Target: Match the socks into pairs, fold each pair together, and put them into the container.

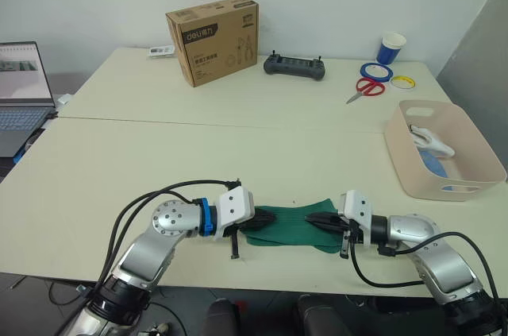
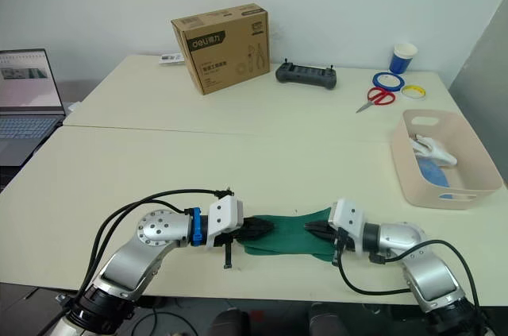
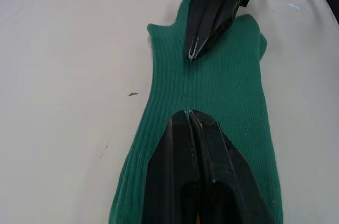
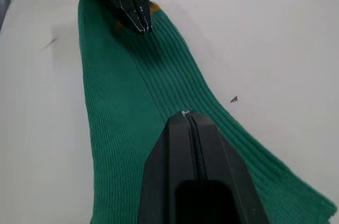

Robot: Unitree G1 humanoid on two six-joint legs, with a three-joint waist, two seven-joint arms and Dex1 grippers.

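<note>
A dark green sock (image 1: 292,222) lies flat near the table's front edge, stretched between my two grippers. My left gripper (image 1: 269,218) is shut, its tips resting on the sock's left end. My right gripper (image 1: 310,218) is shut over the right end. In the left wrist view the closed fingers (image 3: 180,150) lie on the ribbed green fabric (image 3: 228,91), with the other gripper's tip opposite. A small orange-yellow mark (image 4: 154,8) shows on the sock's far end. The pale pink container (image 1: 398,153) stands at the right and holds a white sock (image 1: 431,140) and a light blue sock (image 1: 433,164).
At the back stand a brown cardboard box (image 1: 213,40), a black controller (image 1: 294,67), red scissors (image 1: 366,88), tape rolls (image 1: 376,71) and a blue cup (image 1: 390,48). A laptop (image 1: 24,90) sits at the far left edge.
</note>
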